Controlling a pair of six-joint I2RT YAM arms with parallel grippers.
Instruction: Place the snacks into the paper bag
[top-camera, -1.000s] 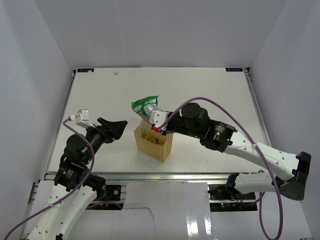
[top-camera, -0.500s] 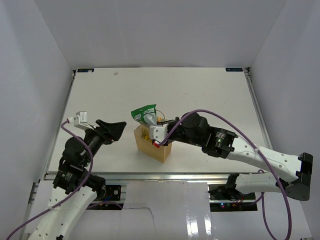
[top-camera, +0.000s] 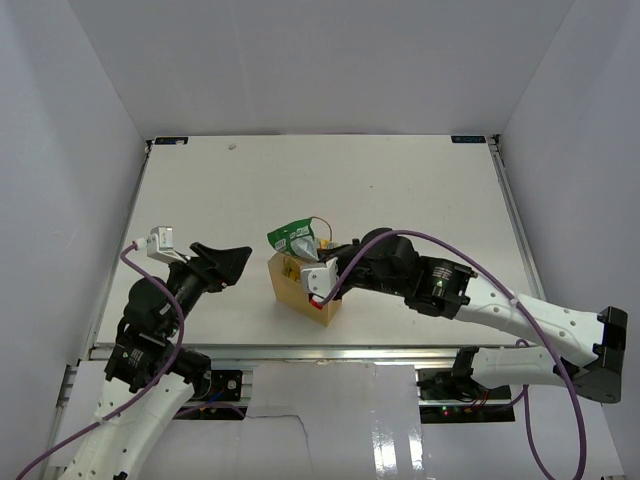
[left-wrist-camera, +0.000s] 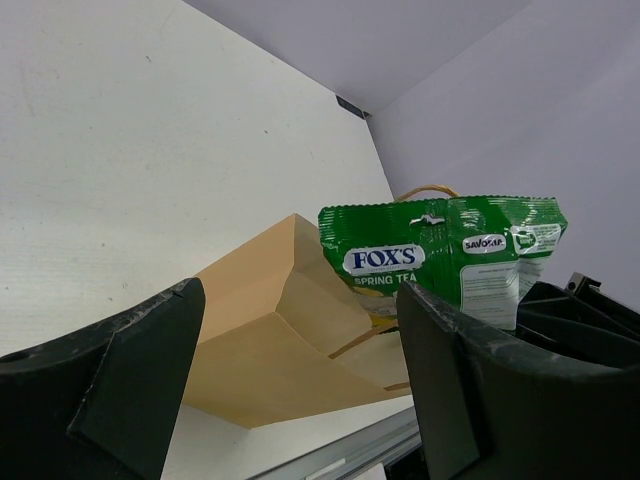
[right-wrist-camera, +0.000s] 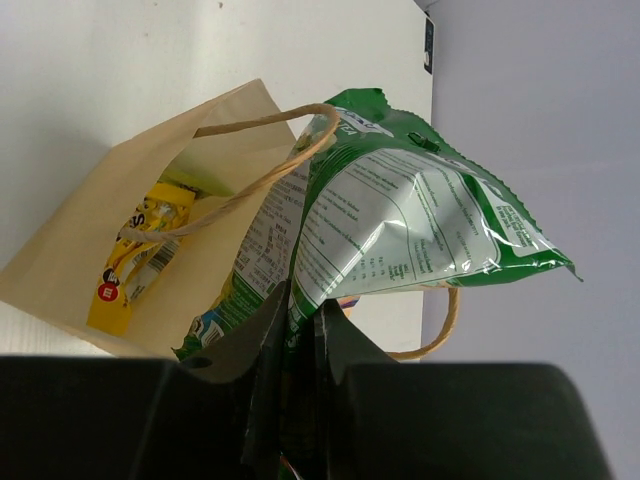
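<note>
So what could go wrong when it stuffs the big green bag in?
The green bag is wide and a loop handle lies across its edge, so it might snag instead of sliding in. The right gripper pushing down could also tip or crush the paper bag, since the left gripper isn't holding it.

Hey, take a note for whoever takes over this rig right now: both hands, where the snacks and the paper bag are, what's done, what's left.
Left hand: open, holding nothing, hovering to the left of the paper bag.
Right hand: shut on the green-and-white bag at the paper bag's mouth. The packet's lower end is inside and its top is above the rim.
Paper bag: standing near the table's front edge.
Done: a yellow wrapper lies inside. No other packet shows outside the bag, and the rest of what is inside cannot be made out.
Left: probably lower and release the green-and-white bag.
</note>
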